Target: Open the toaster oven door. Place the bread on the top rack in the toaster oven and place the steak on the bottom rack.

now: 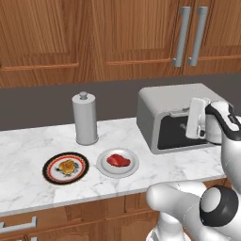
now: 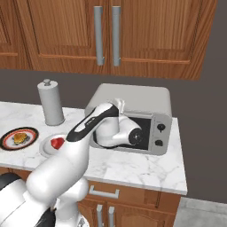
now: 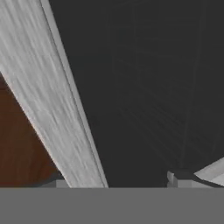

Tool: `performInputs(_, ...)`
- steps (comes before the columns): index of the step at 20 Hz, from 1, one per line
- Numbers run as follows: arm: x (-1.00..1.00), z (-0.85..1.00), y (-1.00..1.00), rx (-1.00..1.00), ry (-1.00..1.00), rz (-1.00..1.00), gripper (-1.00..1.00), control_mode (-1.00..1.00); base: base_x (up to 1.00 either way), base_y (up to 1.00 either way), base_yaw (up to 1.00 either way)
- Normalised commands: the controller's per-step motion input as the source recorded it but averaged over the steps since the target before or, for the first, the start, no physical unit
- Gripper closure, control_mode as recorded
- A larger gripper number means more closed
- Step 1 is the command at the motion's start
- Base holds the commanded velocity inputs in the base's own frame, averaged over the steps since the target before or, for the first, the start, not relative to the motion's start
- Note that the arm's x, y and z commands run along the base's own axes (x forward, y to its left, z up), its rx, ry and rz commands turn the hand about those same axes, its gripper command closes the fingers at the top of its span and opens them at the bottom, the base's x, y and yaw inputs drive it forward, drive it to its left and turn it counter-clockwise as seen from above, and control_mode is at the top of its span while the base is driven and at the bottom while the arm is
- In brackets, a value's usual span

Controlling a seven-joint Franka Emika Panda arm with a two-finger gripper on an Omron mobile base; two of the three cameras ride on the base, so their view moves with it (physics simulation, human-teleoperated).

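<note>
Jaws sit right at the top front of the toaster oven (image 1: 176, 117) in the left base view, where the white hand (image 1: 195, 118) is pressed close to the grey bar handle (image 1: 181, 113); whether they are apart or clamped on the bar I cannot tell from here. That placement reads as the first step, getting the toaster oven door (image 1: 181, 134) down, and the door looks closed or nearly so. On the white marbled surface (image 1: 28, 155) the bread (image 1: 67, 166), golden-brown and roundish, lies on a dark-rimmed patterned plate (image 1: 49, 174), and the steak (image 1: 118, 160), flat and red, lies on a plain white plate (image 1: 104, 170) just beside it, both waiting near the front edge within easy reach. A smooth grey canister (image 1: 84, 120) with a knob lid stands behind them.

From the right base view, the boxy light-grey oven (image 2: 137, 95) has rounded top edges and two small knobs on its right panel; the arm bends across the door's dark window, hiding most of it. Bread (image 2: 19, 138) and steak (image 2: 57, 142) sit to the left on their plates.

Looking along the hand, a brushed grey metal band (image 3: 48, 100) runs diagonally beside dark glass (image 3: 148, 78), behind which faint wire-grid lines show, likely the racks. Two fingertips rise at the bottom; the opening still cannot be judged
</note>
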Motion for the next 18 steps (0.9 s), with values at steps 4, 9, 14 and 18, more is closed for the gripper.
performInputs(4, 0.34, -0.11, 0.00, 0.02, 0.00, -0.01, -1.00, -1.00, 0.00, 0.00, 0.00)
performInputs(9, 0.16, -0.25, 0.00, 0.00, 0.00, 0.00, 1.00, -1.00, 0.00, 0.00, 0.00)
performInputs(14, 0.00, -0.44, 0.00, -0.04, 0.01, 0.00, 1.00, -1.00, 0.00, 0.00, 0.00)
performInputs(18, -0.21, -0.83, -0.14, -0.26, 0.19, 0.05, 1.00, -1.00, 0.00, 0.00, 0.00)
